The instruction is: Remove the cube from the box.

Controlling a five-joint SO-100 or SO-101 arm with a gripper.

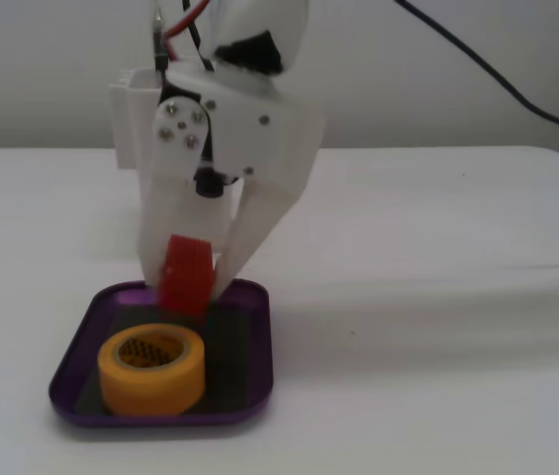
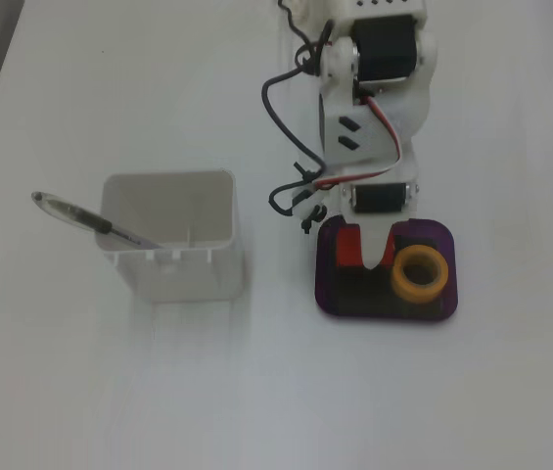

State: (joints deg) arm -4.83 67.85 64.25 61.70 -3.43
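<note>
Gripping the cube (image 1: 185, 274) by opposite flat faces above the box (image 1: 259, 341), the gripper (image 1: 188, 287) is closed on it; light, rigid, matte, unlikely to slip.

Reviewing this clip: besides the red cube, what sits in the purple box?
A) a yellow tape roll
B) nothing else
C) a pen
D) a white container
A: the yellow tape roll lies flat on the box floor, in front of the red cube that the gripper is clamping.
</note>
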